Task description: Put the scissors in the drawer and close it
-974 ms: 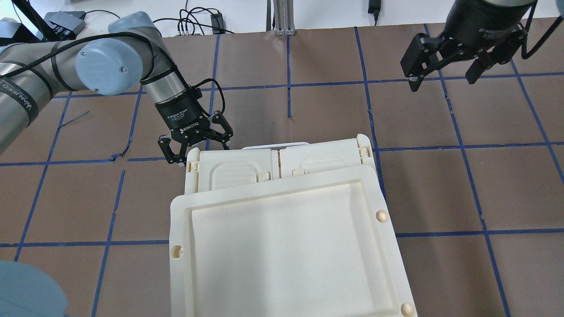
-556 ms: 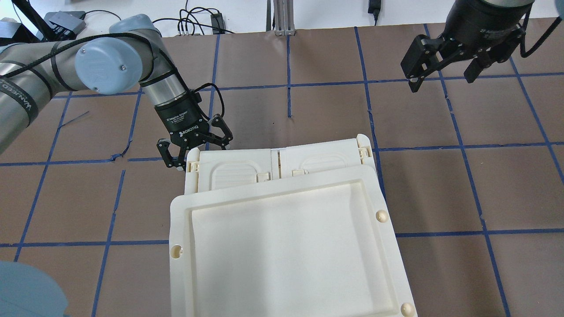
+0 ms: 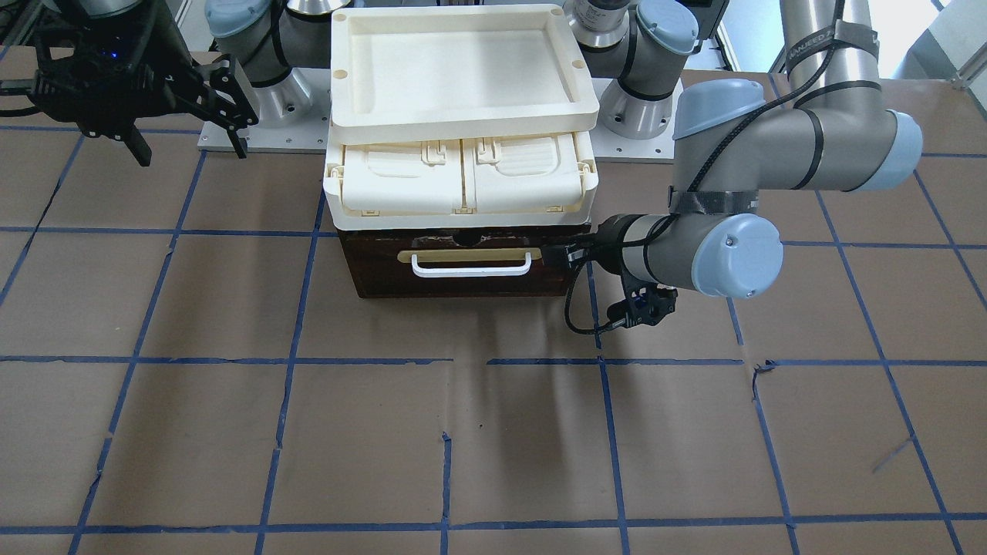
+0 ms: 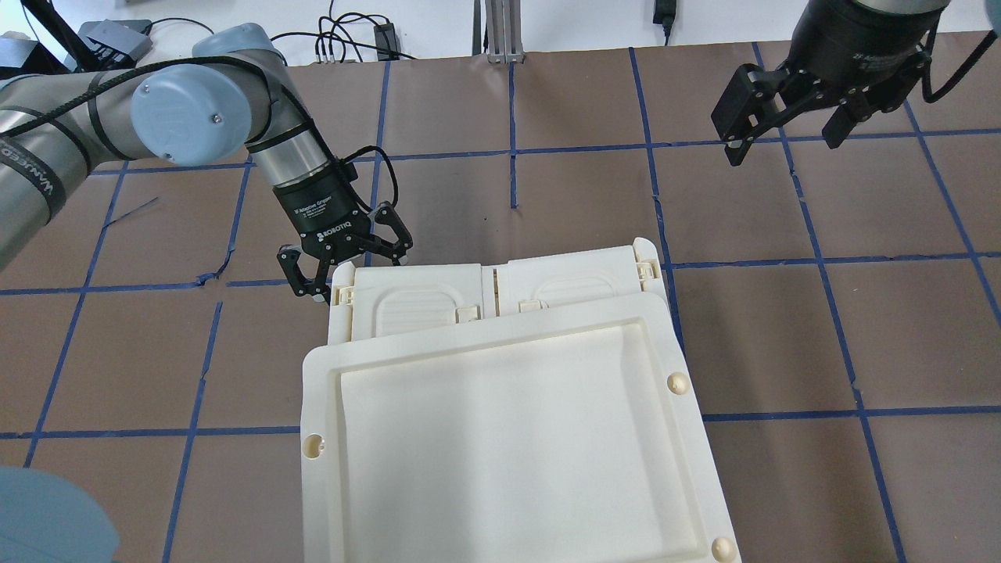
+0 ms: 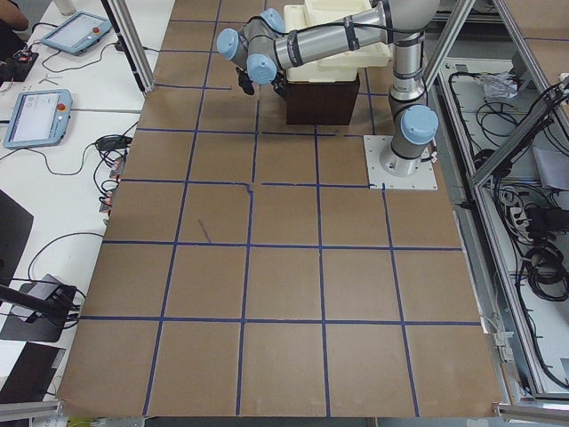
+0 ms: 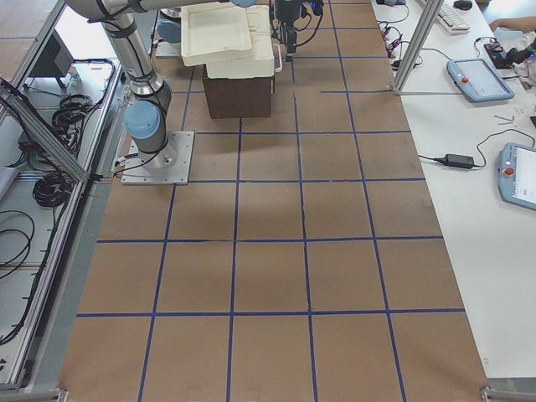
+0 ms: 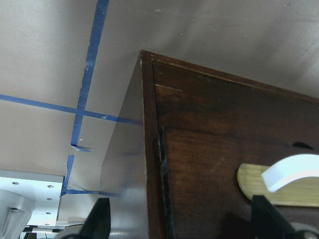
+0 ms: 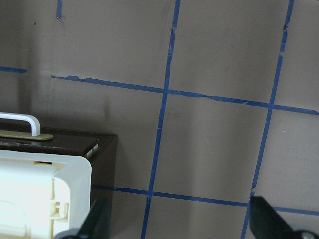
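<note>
Drawer (image 3: 463, 284) front looks flush. The scissors are out of sight, presumably inside. Left hand (image 4: 352, 274), fingers wide, sits at the front corner; right hand (image 4: 784, 148), also wide, hangs well apart. Any finishing push should be square, clear of the handle (image 3: 470, 266).

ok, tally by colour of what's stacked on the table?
Cream plastic: 2 (tray, latched case)
Dark brown wood: 1 (drawer)
Total: 3
</note>
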Robot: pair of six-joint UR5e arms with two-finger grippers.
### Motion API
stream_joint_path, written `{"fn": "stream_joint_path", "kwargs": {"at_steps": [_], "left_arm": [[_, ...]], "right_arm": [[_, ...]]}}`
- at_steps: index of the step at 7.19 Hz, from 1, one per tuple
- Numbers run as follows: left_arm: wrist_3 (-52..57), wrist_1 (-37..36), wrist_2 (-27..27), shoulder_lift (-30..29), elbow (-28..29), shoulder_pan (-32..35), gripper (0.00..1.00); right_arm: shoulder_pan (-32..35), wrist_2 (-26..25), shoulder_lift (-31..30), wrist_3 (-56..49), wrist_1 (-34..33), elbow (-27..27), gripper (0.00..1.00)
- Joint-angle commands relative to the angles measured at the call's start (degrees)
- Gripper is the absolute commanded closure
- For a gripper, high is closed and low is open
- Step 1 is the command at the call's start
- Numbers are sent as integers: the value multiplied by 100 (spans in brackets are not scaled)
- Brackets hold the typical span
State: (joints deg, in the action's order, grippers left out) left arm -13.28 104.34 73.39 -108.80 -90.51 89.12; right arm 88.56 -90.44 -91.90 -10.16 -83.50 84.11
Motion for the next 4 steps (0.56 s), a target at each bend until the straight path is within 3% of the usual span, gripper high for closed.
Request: {"fn": "stream_joint_path", "kwargs": {"at_steps": [1,2,3,4], "left_arm": [[194,-1505,43,261,51,0,0],[333,-2279,357,602,34,0,0],[848,-2539,1021,849,77,0,0],[1271,-2559,1350,1069,69,17,0]], "right_arm": [[20,9,-3,-3,-8,1,0],[-6,0,-3,-3,0,1,0],[12,0,5,14,-8,9,0],[-6,-17,-3,23,0,1,0]]}}
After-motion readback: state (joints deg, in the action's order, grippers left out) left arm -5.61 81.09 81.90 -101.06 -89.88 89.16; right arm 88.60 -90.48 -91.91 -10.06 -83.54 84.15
